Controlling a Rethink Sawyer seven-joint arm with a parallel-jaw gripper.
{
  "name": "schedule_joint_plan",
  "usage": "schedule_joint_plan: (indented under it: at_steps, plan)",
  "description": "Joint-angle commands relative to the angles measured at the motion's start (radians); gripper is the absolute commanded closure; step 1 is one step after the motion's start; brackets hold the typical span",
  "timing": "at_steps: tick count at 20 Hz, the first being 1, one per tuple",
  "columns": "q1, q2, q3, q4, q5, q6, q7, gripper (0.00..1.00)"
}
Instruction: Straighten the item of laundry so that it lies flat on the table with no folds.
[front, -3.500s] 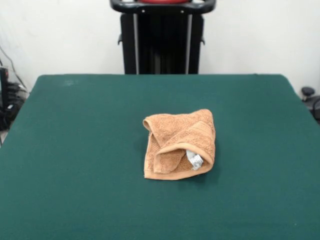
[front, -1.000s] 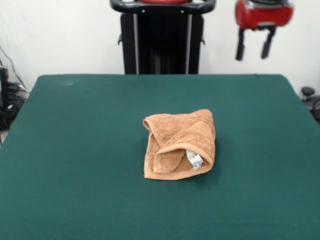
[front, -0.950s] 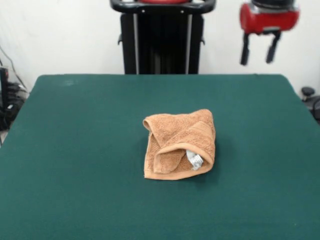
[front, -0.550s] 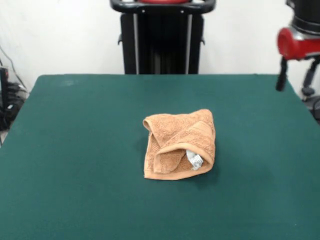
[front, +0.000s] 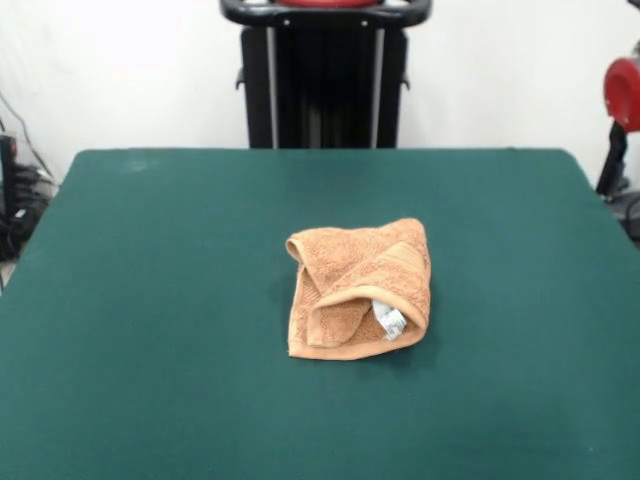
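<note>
Front view: folded orange-brown terry towel (front: 360, 290) lies mid dark green felt counter (front: 150, 300), well apart from the red-black claw (front: 620, 130) at the right edge; its grip cannot be told.

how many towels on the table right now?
1. A single orange-brown towel lies crumpled and folded over itself near the middle of the green table, its white label showing at the near edge. Nothing else is on the table.

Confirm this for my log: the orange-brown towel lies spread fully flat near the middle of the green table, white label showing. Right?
Not quite. The front view shows the towel folded over itself in a bunched bundle, not spread flat. It does lie near the middle of the green table, with the white label showing.
</note>
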Motion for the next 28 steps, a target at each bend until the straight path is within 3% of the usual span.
schedule_joint_plan:
  at_steps: [1,4,8,12,18,25,28]
  plan:
    - [-0.073,0.084,0.019,-0.239,0.011,0.199,0.213,0.0]
    - [-0.128,0.11,0.022,-0.233,0.014,0.161,0.192,0.0]
    - [-0.196,0.17,0.017,-0.301,0.015,0.176,0.21,0.0]
    - [-0.224,0.2,-0.014,-0.391,-0.017,0.169,0.219,0.0]
    - [-0.253,0.211,-0.017,-0.438,-0.045,0.111,0.159,0.0]
    - [-0.239,0.165,-0.021,-0.348,-0.037,0.098,0.155,0.0]
    - [-0.225,0.167,-0.026,-0.357,-0.038,0.104,0.16,0.0]
